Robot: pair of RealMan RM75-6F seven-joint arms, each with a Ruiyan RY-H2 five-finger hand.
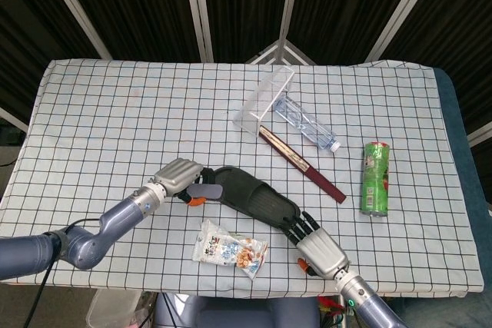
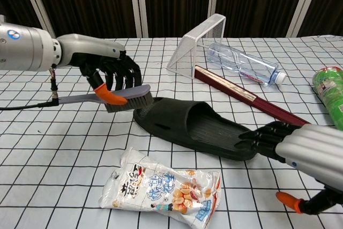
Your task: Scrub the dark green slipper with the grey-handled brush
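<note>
The dark green slipper [image 1: 252, 198] [image 2: 188, 126] lies flat on the checked cloth, sole down. My left hand [image 1: 177, 177] [image 2: 105, 71] grips the grey-handled brush [image 2: 86, 98], thumb over the handle. The brush's bristle head [image 1: 207, 190] [image 2: 128, 98] sits at the slipper's left end, level with its rim; actual touch is unclear. My right hand [image 1: 317, 246] [image 2: 303, 151] lies at the slipper's other end. Its dark fingers [image 2: 261, 137] are spread and just touch that end, holding nothing.
A snack bag [image 1: 231, 249] [image 2: 163, 188] lies in front of the slipper. Behind it are a dark red stick [image 1: 301, 164] [image 2: 252, 98], a plastic bottle [image 1: 306, 122] [image 2: 244, 65] and a white wire frame [image 1: 264, 99] [image 2: 197, 43]. A green can [image 1: 376, 177] [image 2: 330, 90] lies at the right.
</note>
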